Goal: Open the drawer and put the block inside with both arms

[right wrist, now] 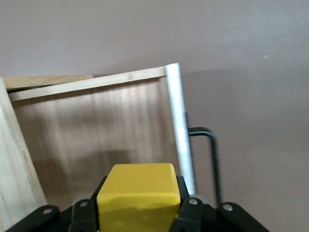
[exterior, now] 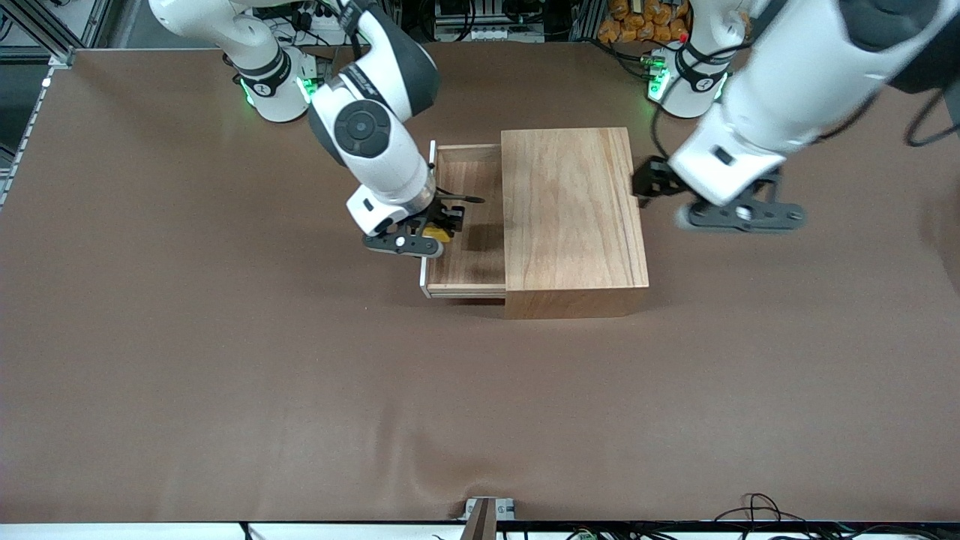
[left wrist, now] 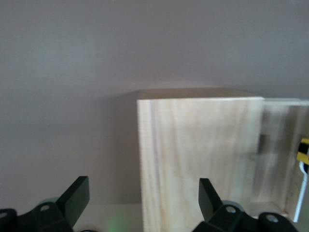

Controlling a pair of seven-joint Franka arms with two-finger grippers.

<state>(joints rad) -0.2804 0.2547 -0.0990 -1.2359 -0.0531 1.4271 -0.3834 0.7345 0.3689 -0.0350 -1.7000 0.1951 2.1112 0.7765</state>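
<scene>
Block (right wrist: pixel 139 193) clamped in right gripper (exterior: pixel 433 234), over the pulled-out drawer (exterior: pixel 465 262) near its white front. Right arm bent steeply down from its base. Left gripper (left wrist: pixel 140 205) spread wide, holding nothing, hovers beside wooden box (exterior: pixel 574 217) at the left arm's end.

No word, number or brand can be read anywhere I look. My right arm (exterior: pixel 375 127) carries a short dark marking on its white shell, at about six o'clock from its round black joint cap, perhaps a maker's name, but the letters do not resolve. The wooden box (exterior: pixel 574 210) and the table (exterior: pixel 225 360) bear no label.
</scene>
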